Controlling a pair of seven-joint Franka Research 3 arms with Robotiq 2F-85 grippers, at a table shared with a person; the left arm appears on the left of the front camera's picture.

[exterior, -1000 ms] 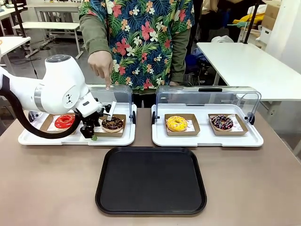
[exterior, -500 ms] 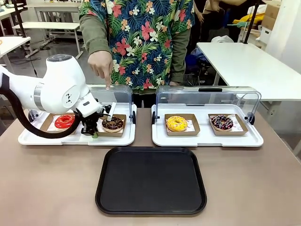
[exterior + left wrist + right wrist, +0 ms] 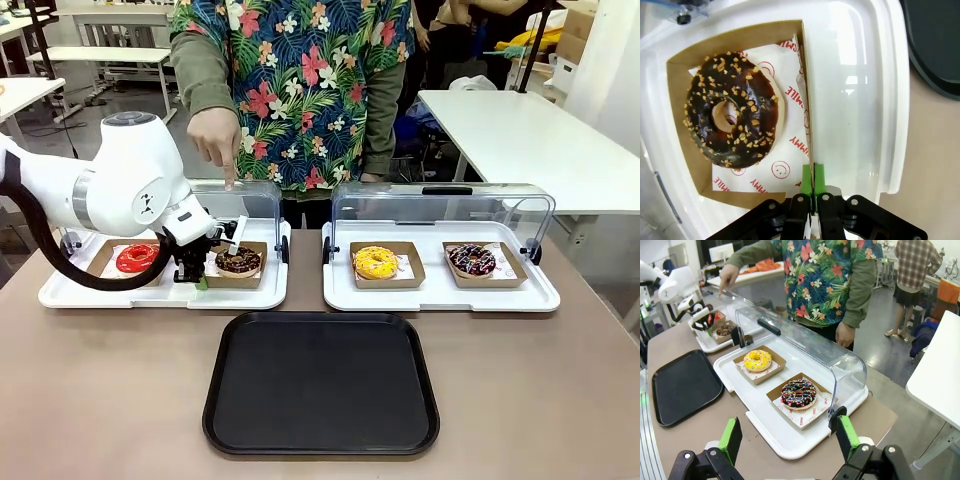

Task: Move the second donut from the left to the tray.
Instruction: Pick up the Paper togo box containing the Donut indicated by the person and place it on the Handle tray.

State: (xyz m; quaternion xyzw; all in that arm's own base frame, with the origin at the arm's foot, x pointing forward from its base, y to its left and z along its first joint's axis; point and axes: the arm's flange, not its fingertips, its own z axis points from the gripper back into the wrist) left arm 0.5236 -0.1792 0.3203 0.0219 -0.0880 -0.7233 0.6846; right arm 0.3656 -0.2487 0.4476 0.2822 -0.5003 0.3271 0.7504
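Brown tabletop (image 3: 90, 400) is stretching across the front view, with a person in a flowered shirt (image 3: 300, 80) standing at its far side and pointing a finger down at the left domed lid. Nearest the camera, the tray (image 3: 320, 385) is lying flat, black and matte, rounded at the corners with a low raised rim. Behind it two white display trays are sitting side by side under clear curved lids. The left one (image 3: 150, 297) is carrying the second donut from the left (image 3: 239, 261) in its cardboard box (image 3: 232, 281).

The left wrist view is giving what the front view cannot. There the left gripper (image 3: 812, 176) is pinching the box's thin brown side wall, green pads pressed together on the card, just beside the printed white paper (image 3: 790, 90). The donut's dark glaze is shining, dotted with pale crumbs.

The right wrist view is showing the right gripper (image 3: 788, 432) with its fingers spread wide, gripping nothing, above the near edge of the other display tray (image 3: 765, 432).
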